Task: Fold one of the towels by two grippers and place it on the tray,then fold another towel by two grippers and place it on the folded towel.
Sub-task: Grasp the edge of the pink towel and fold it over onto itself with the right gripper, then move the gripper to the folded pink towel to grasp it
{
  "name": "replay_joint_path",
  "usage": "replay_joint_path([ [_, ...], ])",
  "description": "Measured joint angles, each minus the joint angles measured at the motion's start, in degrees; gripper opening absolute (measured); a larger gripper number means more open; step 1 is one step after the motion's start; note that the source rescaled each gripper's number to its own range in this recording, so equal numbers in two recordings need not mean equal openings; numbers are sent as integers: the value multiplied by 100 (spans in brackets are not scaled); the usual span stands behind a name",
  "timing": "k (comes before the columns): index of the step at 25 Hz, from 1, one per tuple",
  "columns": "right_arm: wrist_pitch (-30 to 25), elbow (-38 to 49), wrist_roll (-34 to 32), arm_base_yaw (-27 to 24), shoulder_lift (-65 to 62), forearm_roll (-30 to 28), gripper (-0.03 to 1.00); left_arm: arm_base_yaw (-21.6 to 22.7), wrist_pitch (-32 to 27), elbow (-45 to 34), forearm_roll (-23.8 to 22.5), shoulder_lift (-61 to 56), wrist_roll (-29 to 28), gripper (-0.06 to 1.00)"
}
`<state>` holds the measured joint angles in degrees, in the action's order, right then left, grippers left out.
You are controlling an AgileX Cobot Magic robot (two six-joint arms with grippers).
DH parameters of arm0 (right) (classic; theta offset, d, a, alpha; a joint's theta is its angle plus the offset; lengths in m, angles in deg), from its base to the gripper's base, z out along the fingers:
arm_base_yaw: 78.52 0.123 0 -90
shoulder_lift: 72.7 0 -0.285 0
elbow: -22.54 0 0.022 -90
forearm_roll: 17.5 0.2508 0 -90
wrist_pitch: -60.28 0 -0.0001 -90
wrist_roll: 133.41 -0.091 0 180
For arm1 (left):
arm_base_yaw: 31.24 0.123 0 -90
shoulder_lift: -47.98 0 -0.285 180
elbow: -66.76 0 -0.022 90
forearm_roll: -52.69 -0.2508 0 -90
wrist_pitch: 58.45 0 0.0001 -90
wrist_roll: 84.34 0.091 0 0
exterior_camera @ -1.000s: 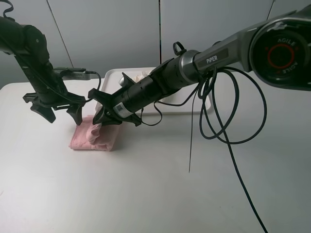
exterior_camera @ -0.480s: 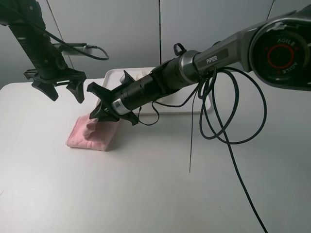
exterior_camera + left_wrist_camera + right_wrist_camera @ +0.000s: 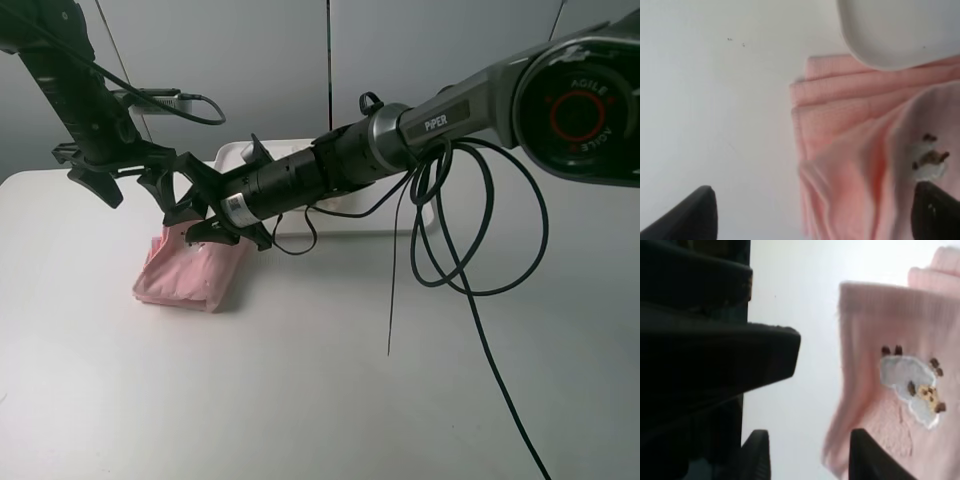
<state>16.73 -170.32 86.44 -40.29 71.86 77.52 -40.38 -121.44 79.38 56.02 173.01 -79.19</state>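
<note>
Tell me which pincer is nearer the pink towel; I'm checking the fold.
Right. The right pincer hangs just over the pink towel at its far edge; the left pincer hovers higher, off toward the towel's far left.

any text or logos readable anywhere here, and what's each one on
"PiPER": white letters on the grey forearm link of the right arm.
"AGILE" arched above the red ring on the black joint cap, and again below it, upside down and harder to read.
The small white label near the right tool is too small to read.
The pink towel carries a cartoon-face patch, no words.
</note>
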Motion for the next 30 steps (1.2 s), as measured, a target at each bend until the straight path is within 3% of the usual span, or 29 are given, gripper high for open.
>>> replay_joint_path([
  [7, 41, 0, -189, 0, 0, -901, 42, 0, 0, 0, 0, 0, 17, 100],
  [13, 298, 0, -860, -33, 0, -1937, 64, 0, -35, 0, 13, 0, 80, 100],
  [25, 184, 0, -1098, -82, -319, -2296, 66, 192, -2, 0, 91, 0, 80, 100],
  [30, 116, 0, -1833, -387, -504, -3241, 66, 226, -2, 0, 132, 0, 99, 100],
])
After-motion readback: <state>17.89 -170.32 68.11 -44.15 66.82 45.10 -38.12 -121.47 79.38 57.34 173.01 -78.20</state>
